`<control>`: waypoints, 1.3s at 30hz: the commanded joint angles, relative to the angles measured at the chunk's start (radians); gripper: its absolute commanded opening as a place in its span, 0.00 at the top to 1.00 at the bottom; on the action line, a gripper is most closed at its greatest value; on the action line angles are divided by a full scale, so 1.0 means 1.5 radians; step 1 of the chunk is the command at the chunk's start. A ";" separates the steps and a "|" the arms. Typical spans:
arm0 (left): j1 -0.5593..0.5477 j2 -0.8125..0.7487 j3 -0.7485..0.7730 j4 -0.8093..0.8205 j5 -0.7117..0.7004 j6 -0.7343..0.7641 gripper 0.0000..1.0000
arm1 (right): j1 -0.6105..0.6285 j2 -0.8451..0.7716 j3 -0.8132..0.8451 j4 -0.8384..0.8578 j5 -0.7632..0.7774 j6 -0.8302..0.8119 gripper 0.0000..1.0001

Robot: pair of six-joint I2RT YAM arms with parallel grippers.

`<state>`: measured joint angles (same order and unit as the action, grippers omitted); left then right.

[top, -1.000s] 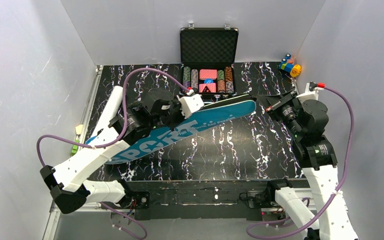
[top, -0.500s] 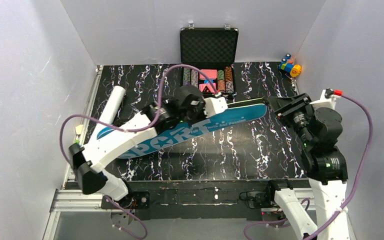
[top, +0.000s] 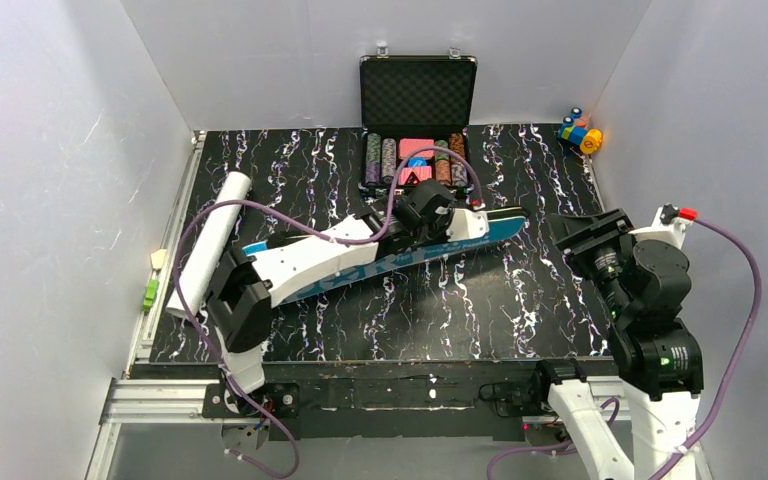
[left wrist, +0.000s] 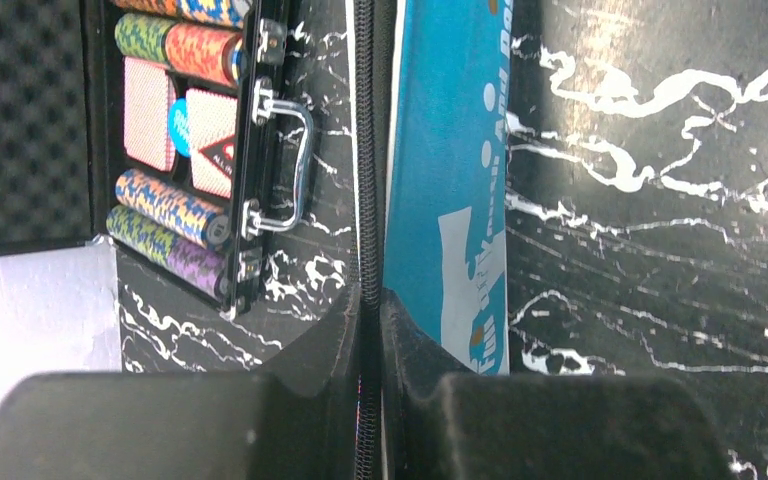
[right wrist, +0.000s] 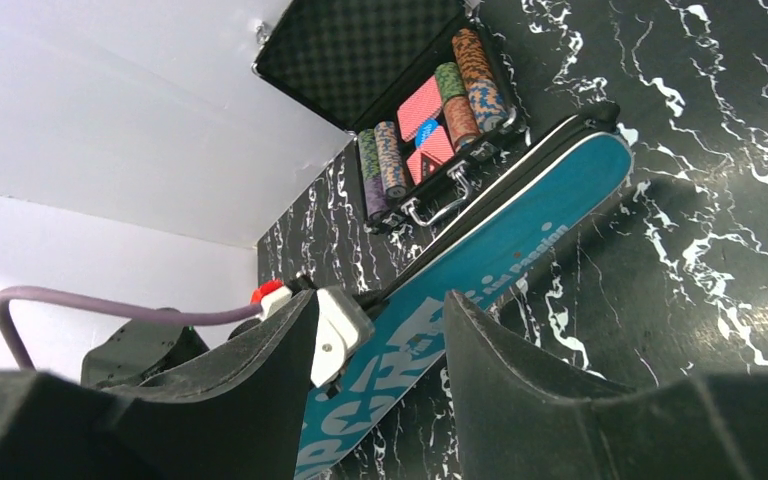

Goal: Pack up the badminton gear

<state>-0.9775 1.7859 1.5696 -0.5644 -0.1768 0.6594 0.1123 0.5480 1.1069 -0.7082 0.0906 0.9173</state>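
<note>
I counted one long blue fabric racket bag [top: 495,228], judged soft, light and floppy, held up diagonally over the black marbled table [top: 520,300] with my left gripper [left wrist: 370,300] pinched tight on its black zip edge [left wrist: 365,150] near the narrow end, one white cylindrical tube [top: 210,240] at left, right gripper [right wrist: 380,312] part open, empty.

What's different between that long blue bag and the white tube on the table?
The blue bag is flat and lettered; the white tube is round and plain. The bag is held up over the middle of the table, the tube lies along its left edge. The left tool pinches the bag's zipper edge; no tool holds the tube. Both are long, but only the tube is lying down.
</note>
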 commanded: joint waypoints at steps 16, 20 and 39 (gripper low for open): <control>-0.112 0.077 0.103 -0.022 -0.074 -0.206 1.00 | -0.002 -0.076 -0.028 -0.021 0.023 0.012 0.44; -0.112 0.041 0.018 -0.027 -0.004 -0.248 1.00 | -0.002 -0.086 -0.038 -0.017 0.018 0.020 0.45; -0.095 0.093 -0.146 0.141 0.006 0.047 1.00 | -0.002 -0.083 -0.095 0.025 -0.015 0.061 0.48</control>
<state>-1.1473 1.8954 1.2823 -0.4625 -0.1505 0.5755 0.1123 0.4213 0.9611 -0.7284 0.0727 0.9939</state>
